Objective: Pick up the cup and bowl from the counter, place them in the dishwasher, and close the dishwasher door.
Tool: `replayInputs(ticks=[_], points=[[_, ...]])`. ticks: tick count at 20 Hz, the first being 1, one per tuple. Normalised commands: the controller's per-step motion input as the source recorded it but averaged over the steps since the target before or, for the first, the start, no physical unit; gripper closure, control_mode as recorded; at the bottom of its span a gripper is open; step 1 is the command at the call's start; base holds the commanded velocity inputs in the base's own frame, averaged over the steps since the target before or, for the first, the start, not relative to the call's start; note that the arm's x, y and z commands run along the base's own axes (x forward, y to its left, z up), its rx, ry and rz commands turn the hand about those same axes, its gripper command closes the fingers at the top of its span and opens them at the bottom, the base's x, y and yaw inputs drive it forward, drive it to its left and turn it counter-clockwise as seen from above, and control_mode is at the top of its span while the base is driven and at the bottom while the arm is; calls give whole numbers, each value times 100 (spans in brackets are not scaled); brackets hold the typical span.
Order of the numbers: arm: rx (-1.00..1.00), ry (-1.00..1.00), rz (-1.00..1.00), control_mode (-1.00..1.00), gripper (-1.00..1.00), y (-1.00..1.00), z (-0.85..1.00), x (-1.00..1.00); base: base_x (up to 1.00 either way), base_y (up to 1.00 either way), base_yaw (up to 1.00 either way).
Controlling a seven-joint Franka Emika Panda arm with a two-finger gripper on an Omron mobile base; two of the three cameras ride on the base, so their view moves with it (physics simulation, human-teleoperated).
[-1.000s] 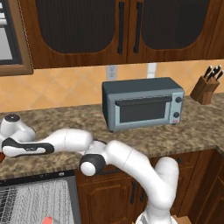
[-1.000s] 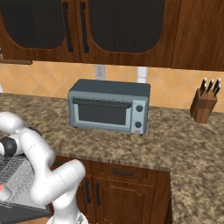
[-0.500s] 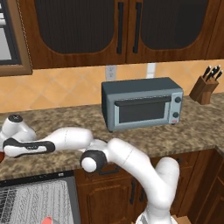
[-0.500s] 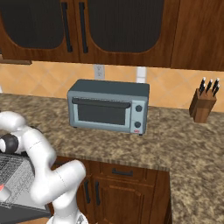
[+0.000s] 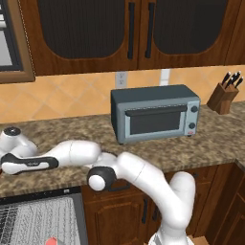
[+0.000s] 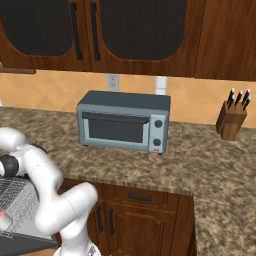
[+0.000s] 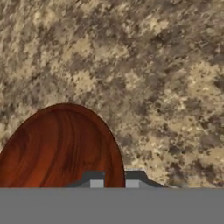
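Note:
In the hand view the dark red bowl sits low and left on the speckled counter. My gripper is shut on the bowl, with its right rim between the two close-set fingertips. In the left base view the arm reaches far left over the counter, with the hand at the picture's edge. Below it the dishwasher's pale wire rack stands pulled out. A small red and white item, apparently the cup, lies in the rack.
A blue-grey toaster oven stands at the back of the counter. A knife block stands further right. Dark wooden cabinets run below the counter and wall cabinets hang above.

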Motion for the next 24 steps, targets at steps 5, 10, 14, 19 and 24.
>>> replayInputs(ticks=[5,10,14,19,24], points=[[-25,-2,0,-100,100,-6,84,-30,0,0,0],[-30,-12,0,-100,100,-58,71,-83,0,0,0],[-24,-25,0,-100,100,-79,27,-100,0,0,0],[-31,-7,0,-100,100,-82,6,-100,0,0,0],[-26,-3,-3,-100,100,-92,-12,-100,0,0,0]])
